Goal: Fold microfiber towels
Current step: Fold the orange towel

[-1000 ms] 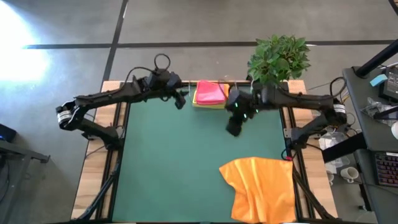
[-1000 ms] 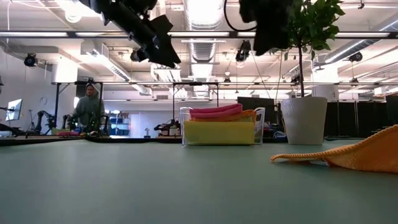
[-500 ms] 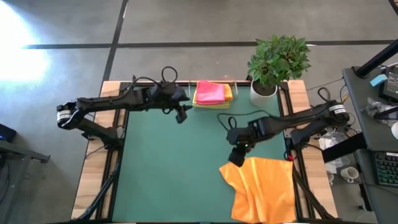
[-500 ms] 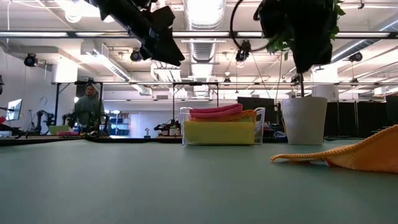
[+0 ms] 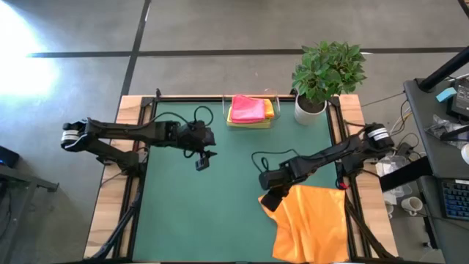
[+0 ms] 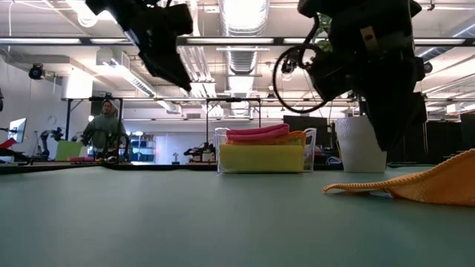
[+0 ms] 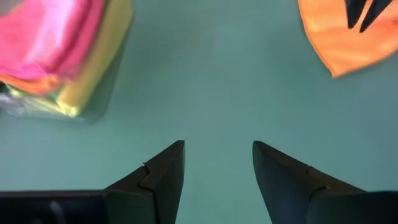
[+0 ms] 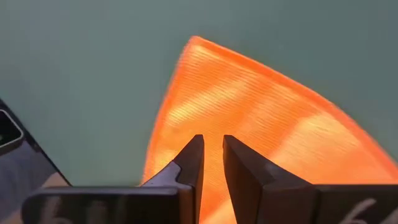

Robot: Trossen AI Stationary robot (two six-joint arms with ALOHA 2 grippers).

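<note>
An orange microfiber towel (image 5: 311, 220) lies loosely spread on the green mat's near right part, with a corner (image 8: 196, 46) pointing toward the table's middle. My right gripper (image 5: 270, 199) hangs just above that corner, pointing steeply down. Its fingers (image 8: 212, 146) are open by only a narrow gap, with nothing between them, and in the low view it stands clear above the towel (image 6: 423, 185). My left gripper (image 5: 201, 161) is open (image 7: 217, 152) over bare mat left of the middle. Folded pink, orange and yellow towels (image 5: 248, 110) are stacked at the far edge.
The folded stack sits in a clear holder (image 6: 223, 152) at the far middle. A potted plant (image 5: 326, 70) stands at the far right corner. Bare green mat (image 5: 220, 220) fills the middle and near left. A person (image 6: 104, 133) stands far off in the room.
My right gripper has swung from beside the stack at the far edge toward the near edge and down, rolling as it went, and now hangs over the orange towel's corner. My left gripper has moved from the far edge toward the mat's middle and slightly down. The towel has not moved.
</note>
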